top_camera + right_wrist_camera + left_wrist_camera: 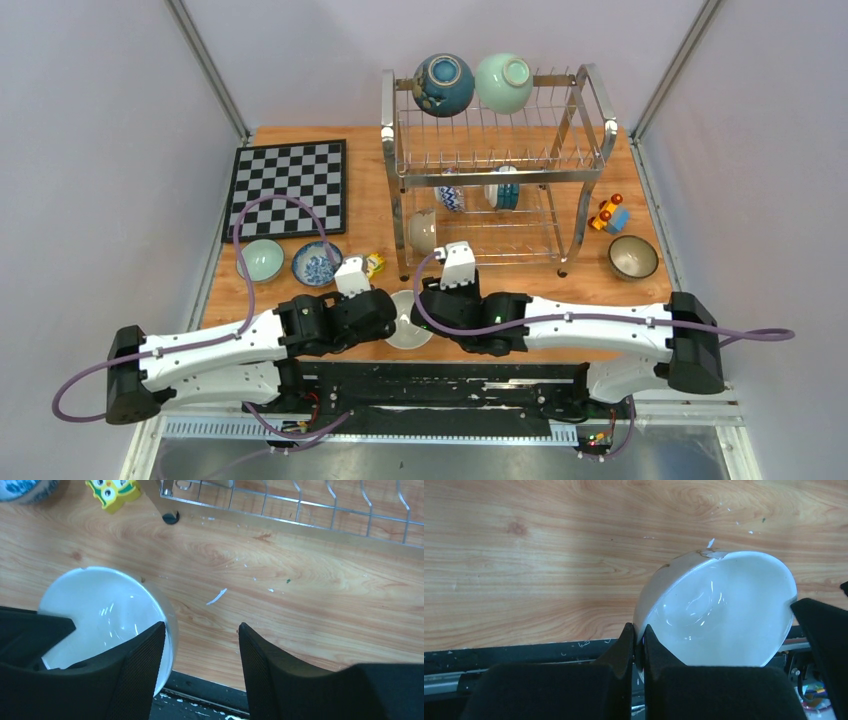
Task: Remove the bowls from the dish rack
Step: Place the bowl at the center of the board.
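Note:
A plain white bowl (408, 326) is held tilted above the table's near edge between my two arms. My left gripper (639, 632) is shut on its rim, and the white bowl (724, 615) fills the right of that view. My right gripper (201, 627) is open just right of the white bowl (100, 615), its left finger (145, 655) over the rim and only wood in the gap. The dish rack (495, 170) holds a dark blue bowl (443, 84) and a mint bowl (503, 82) on top, and patterned bowls (451, 190) and a cream bowl (423, 231) below.
On the table stand a mint bowl (260, 260), a blue-patterned bowl (316, 264) and a dark-rimmed bowl (633, 257). A chessboard (290, 186) lies at the back left. A yellow block (112, 490) sits by the rack's foot (170, 516), and a toy car (608, 214) stands right of the rack.

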You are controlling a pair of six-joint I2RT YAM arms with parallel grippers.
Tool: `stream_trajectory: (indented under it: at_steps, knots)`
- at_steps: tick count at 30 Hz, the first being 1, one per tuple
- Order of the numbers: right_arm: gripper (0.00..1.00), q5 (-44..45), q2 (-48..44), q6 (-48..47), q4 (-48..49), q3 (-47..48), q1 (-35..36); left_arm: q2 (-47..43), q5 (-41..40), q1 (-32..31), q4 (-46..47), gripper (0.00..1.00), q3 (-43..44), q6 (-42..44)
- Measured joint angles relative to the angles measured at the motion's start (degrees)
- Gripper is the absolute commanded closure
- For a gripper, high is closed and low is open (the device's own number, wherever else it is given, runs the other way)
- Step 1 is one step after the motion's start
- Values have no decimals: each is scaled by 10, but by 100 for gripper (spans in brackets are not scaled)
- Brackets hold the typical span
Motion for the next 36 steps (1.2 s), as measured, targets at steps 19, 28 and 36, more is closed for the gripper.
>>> stream_trajectory:
  at_steps: [19,28,36]
  knots:
    - [98,-103,60,-57,52,0,-2,2,1,0,-37,100,7,-61]
    - [100,-116,64,-79,66,0,-13,-11,-9,0,-44,52,11,-49]
    - [100,-176,68,-101,41,0,-22,-21,-36,0,-49,51,31,10]
